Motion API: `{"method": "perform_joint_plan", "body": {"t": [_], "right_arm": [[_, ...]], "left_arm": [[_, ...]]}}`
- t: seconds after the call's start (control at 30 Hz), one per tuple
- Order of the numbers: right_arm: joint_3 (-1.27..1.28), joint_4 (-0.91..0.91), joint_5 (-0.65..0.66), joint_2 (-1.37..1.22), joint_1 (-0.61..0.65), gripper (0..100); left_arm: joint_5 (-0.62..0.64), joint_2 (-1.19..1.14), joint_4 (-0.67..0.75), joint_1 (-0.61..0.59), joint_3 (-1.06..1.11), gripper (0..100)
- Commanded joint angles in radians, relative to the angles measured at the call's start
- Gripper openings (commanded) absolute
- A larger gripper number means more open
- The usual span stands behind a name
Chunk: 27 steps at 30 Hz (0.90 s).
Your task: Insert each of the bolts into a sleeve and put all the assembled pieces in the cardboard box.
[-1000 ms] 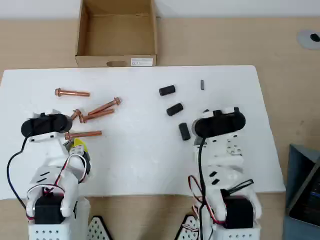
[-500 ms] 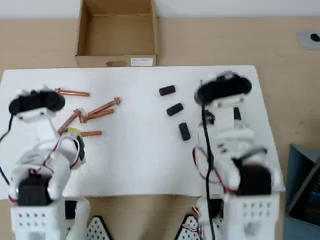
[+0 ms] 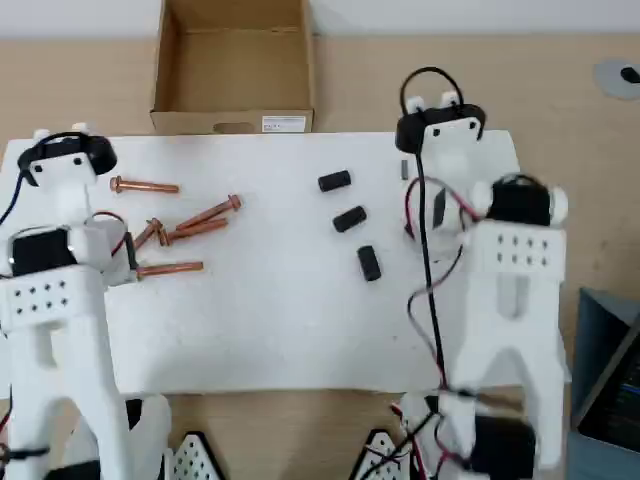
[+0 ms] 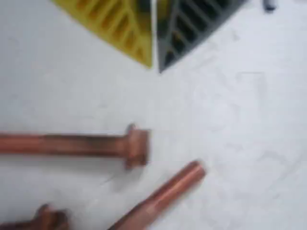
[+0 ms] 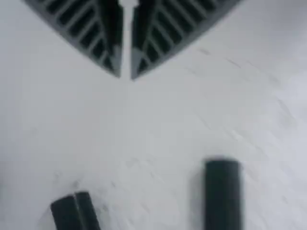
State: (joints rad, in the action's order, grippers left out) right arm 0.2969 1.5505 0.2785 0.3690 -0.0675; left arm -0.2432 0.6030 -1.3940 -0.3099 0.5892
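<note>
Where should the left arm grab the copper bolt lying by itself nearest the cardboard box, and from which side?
Take the lone bolt at mid-shank, coming straight down from above with the jaws closing across its length. It lies flat on the white mat and nothing touches it, so there should be room on either side. The flanged head is wider and would probably slip.

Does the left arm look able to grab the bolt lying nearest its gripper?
Likely yes: that bolt lies uncovered on the white mat, though the left gripper is shut and must open first.
</note>
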Motion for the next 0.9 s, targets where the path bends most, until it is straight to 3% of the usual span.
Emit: {"method": "perform_joint_plan", "body": {"t": [0.0,0.17,0.37,0.57,0.87], "right_arm": [[-0.088,-0.018,0.172,-0.09,-0.045,1.2],[-0.139,-0.032,0.261,-0.177,-0.038,1.4],[-0.14,-0.052,0.356,-0.257,-0.035,9.6],[-0.142,-0.052,0.451,-0.309,-0.005,10.2],[-0.174,-0.06,0.457,-0.384,0.059,19.3]], "left_arm": [[-0.038,-0.039,-0.014,-0.021,-0.068,1],[-0.052,-0.051,-0.015,-0.017,-0.075,1],[-0.052,-0.045,-0.041,-0.023,-0.077,11],[-0.086,-0.051,-0.051,-0.02,-0.083,13],[-0.086,-0.051,-0.046,-0.015,-0.078,13]]}}
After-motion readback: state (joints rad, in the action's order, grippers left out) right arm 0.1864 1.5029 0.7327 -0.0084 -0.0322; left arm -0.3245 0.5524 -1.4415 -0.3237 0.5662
